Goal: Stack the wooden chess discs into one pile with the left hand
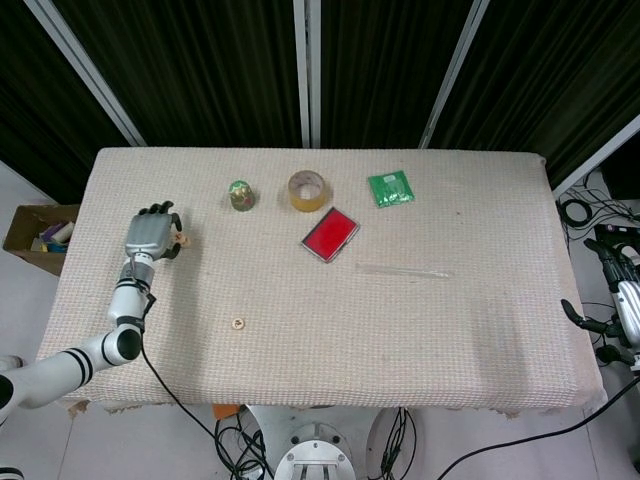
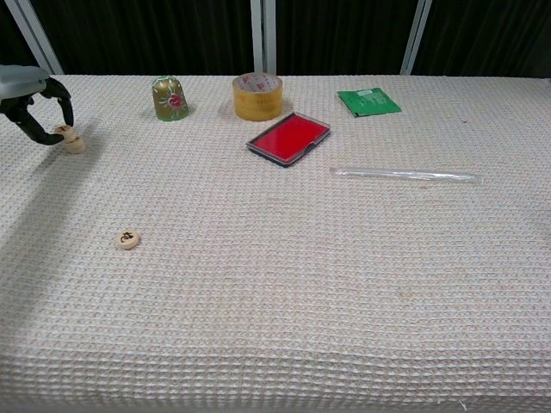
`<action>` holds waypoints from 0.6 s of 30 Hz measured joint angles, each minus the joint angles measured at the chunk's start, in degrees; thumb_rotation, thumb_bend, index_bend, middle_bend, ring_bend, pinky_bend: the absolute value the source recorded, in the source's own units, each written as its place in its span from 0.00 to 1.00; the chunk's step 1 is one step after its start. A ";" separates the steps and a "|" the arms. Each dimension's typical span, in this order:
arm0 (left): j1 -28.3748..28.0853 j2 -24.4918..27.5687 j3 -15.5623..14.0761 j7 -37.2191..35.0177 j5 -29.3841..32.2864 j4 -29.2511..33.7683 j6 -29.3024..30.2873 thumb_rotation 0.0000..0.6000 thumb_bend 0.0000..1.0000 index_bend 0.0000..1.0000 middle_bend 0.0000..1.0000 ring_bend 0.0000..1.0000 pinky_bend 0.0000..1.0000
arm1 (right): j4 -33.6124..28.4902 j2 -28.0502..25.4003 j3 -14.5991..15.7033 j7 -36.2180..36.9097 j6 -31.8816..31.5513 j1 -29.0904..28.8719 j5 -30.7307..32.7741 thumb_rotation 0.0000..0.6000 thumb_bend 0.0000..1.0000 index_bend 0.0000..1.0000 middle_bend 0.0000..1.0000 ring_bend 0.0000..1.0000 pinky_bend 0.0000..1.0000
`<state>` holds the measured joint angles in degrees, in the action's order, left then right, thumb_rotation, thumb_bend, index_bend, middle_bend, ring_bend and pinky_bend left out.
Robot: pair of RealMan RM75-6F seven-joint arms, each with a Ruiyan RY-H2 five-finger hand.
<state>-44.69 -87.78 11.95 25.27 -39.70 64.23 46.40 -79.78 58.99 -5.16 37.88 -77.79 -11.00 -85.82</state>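
Observation:
Two wooden chess discs (image 2: 74, 144) lie together at the table's far left, the upper disc (image 2: 61, 131) leaning on the lower one; in the head view they show as a pale spot (image 1: 182, 240). My left hand (image 2: 34, 103) (image 1: 150, 232) hovers over them, thumb and a curved finger on either side of the upper disc with a little space showing. A third disc (image 2: 127, 239) (image 1: 238, 322) lies alone nearer the front. My right hand (image 1: 615, 300) hangs off the table's right edge, holding nothing.
Along the back stand a green bell-shaped ornament (image 2: 170, 98), a roll of tape (image 2: 256, 95) and a green packet (image 2: 368, 101). A red case (image 2: 289, 138) and a clear tube (image 2: 405, 175) lie mid-table. A cardboard box (image 1: 35, 235) sits on the floor left.

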 measured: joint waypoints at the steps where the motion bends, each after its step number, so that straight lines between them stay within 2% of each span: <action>1: 0.01 0.02 -0.02 -0.02 -0.03 0.07 0.04 1.00 0.36 0.40 0.09 0.10 0.18 | 0.01 0.02 -0.02 0.02 -0.01 0.00 0.02 1.00 0.26 0.00 0.09 0.00 0.00; 11: 1.14 1.41 -0.06 -1.48 -2.08 3.23 2.41 1.00 0.35 0.33 0.09 0.10 0.18 | 0.11 -0.13 -0.09 0.31 -0.27 0.08 -0.09 1.00 0.26 0.00 0.09 0.00 0.00; 14: 2.32 2.96 -0.22 -2.55 -4.29 6.37 4.76 1.00 0.35 0.33 0.09 0.10 0.18 | 0.22 -0.17 -0.10 0.53 -0.41 0.12 -0.18 1.00 0.26 0.00 0.09 0.00 0.00; 18: 5.01 6.48 -1.15 -4.83 -9.35 13.56 8.78 1.00 0.34 0.33 0.09 0.10 0.18 | 0.57 0.11 -0.04 1.01 -0.55 0.12 -0.45 1.00 0.26 0.00 0.09 0.00 0.00</action>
<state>-39.68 -81.30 10.80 20.44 -49.05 77.79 55.18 -79.21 59.10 -5.21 38.89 -78.34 -10.88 -86.27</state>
